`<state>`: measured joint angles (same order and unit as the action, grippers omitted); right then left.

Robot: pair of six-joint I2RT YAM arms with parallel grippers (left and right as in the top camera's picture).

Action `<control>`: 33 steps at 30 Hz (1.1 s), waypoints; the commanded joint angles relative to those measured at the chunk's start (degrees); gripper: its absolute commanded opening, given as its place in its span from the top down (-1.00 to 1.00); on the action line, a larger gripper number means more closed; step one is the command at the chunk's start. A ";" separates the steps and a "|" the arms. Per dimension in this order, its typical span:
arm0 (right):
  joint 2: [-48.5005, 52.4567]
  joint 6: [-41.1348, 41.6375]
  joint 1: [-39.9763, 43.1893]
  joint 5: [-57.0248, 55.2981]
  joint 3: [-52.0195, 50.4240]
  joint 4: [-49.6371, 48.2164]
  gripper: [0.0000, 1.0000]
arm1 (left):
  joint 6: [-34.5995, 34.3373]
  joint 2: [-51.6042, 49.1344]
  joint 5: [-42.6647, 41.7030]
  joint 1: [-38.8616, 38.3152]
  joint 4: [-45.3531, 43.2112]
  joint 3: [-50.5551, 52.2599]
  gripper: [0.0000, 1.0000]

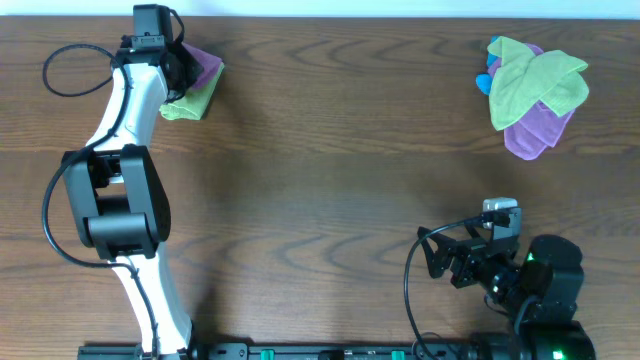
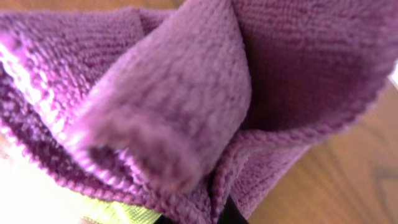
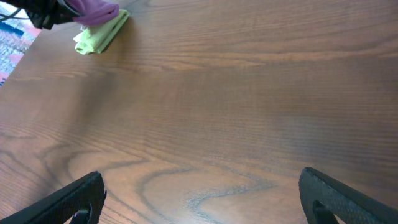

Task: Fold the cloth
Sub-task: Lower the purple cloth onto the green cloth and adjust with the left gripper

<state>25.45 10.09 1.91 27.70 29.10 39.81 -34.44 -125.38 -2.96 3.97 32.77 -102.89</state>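
Observation:
A purple cloth [image 1: 207, 67] lies bunched on top of a folded green cloth [image 1: 186, 106] at the table's far left. My left gripper [image 1: 184, 70] is at this stack and is shut on the purple cloth. In the left wrist view the purple cloth [image 2: 186, 93] fills the frame in loose folds, a strip of the green cloth [image 2: 118, 213] shows below it, and the fingers [image 2: 211, 216] are almost hidden. My right gripper [image 1: 437, 258] is open and empty near the front right; its wrist view [image 3: 199, 205] shows bare wood between the fingers.
A loose pile of green, purple and blue cloths [image 1: 535, 85] lies at the far right. The right wrist view shows the purple cloth [image 3: 93, 9] and the green cloth [image 3: 99, 36] far off at the top left. Black cables loop near both arm bases.

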 commanded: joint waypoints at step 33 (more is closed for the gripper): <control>-0.22 0.59 0.52 0.83 -0.24 0.09 -0.99 | 6.32 1.64 -0.22 0.20 8.04 -1.55 -0.36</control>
<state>25.45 10.09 1.91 27.70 29.10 39.83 -30.35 -125.36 -3.01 3.97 40.36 -102.89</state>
